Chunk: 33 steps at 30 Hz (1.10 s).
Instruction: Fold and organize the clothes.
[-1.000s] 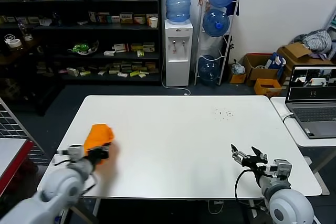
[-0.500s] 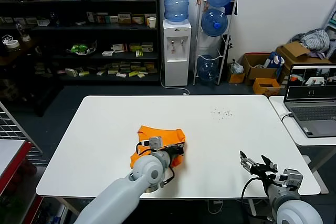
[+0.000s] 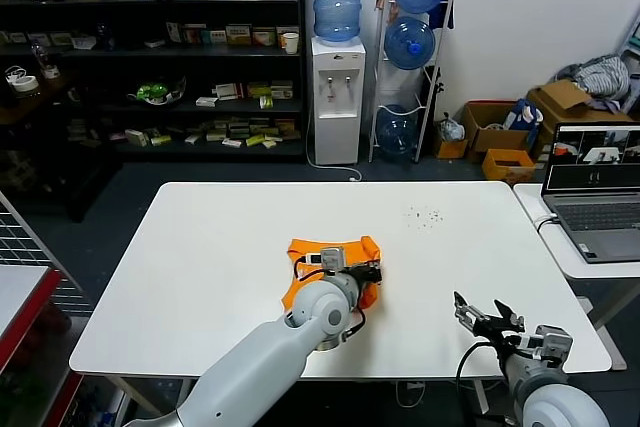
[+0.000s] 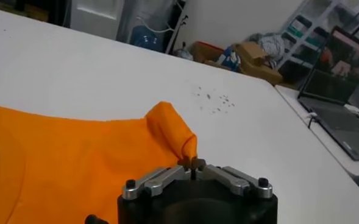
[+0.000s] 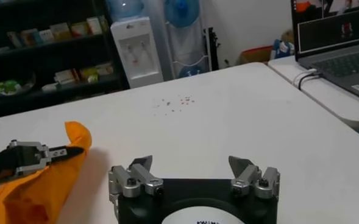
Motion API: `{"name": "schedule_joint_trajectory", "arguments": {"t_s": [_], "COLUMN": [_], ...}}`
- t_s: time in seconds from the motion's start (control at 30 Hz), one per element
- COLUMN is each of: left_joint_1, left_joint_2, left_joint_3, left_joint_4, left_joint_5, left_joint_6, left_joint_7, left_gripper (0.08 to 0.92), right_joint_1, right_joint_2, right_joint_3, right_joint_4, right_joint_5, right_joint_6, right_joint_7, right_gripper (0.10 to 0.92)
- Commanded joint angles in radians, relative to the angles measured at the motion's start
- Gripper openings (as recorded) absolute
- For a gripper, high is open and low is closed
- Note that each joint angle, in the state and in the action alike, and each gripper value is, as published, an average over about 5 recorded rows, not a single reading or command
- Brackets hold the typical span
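Observation:
The bright orange T-shirt [image 3: 330, 252] lies bunched near the middle of the white table [image 3: 220, 237]. My left gripper [image 3: 368, 272] is shut on a fold at the shirt's right edge; in the left wrist view the jaws [image 4: 192, 163] pinch a raised corner of the shirt [image 4: 75, 158]. My right gripper [image 3: 487, 319] is open and empty above the table's front right part, well clear of the shirt. The right wrist view shows its open fingers [image 5: 139, 165] and, farther off, the left gripper [image 5: 57, 153] holding the shirt [image 5: 39, 189].
A laptop [image 3: 594, 187] stands on a side table at the right. Small dark specks [image 3: 427, 215] lie on the table's far right part. A water dispenser [image 3: 338, 97], bottle rack [image 3: 412, 57], shelves [image 3: 150, 47] and cardboard boxes [image 3: 500, 132] stand behind.
My left gripper has carried the orange shirt from the table's front left to near its middle, moving right. The right gripper has stayed open at the front right.

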Motion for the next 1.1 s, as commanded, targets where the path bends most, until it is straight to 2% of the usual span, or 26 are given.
{"name": "schedule_joint_trajectory", "arguments": {"t_s": [0.03,0.17,0.27,0.4,0.5,0.6,0.7,0.8,0.93,1.1], "left_joint_1": [-0.021,-0.013,0.006,0.095,0.204,0.348,0.532,0.710,0.899,0.954], "left_joint_2": [-0.045,-0.050,-0.048,0.005,0.094,0.195,0.280,0.329,0.315,0.202], "left_joint_3": [0.017,0.009,-0.009,-0.062,-0.136,-0.268,-0.447,-0.639,-0.859,-1.031], "left_joint_4": [0.035,0.017,-0.037,-0.179,-0.294,-0.381,-0.420,-0.418,-0.357,-0.266], "left_joint_5": [0.015,0.018,0.017,0.071,0.202,0.310,0.393,0.463,0.565,0.620], "left_joint_6": [0.000,-0.017,-0.038,-0.070,-0.140,-0.230,-0.346,-0.457,-0.602,-0.741], "left_joint_7": [-0.014,0.000,0.020,0.080,0.176,0.293,0.425,0.540,0.656,0.738], "left_gripper": [0.094,0.094,0.103,0.185,0.272,0.358,0.445,0.531,0.653,0.781], "right_joint_1": [-0.004,-0.006,-0.013,-0.001,0.029,0.062,0.083,0.093,0.091,0.056], "right_joint_2": [0.005,0.007,0.010,0.006,-0.002,-0.006,-0.004,0.004,0.035,0.092], "right_joint_3": [-0.004,-0.004,-0.001,0.004,0.010,0.009,0.006,0.009,0.047,0.131], "right_joint_4": [0.003,0.002,-0.005,-0.043,-0.105,-0.175,-0.223,-0.266,-0.323,-0.337], "right_joint_5": [-0.002,-0.007,-0.053,-0.144,-0.179,-0.209,-0.228,-0.273,-0.338,-0.385], "right_joint_6": [0.000,0.005,0.046,0.142,0.194,0.256,0.316,0.390,0.499,0.585], "right_joint_7": [0.000,-0.015,-0.081,-0.214,-0.293,-0.351,-0.395,-0.438,-0.497,-0.548], "right_gripper": [0.823,0.823,0.823,0.823,0.823,0.823,0.823,0.823,0.823,0.823]}}
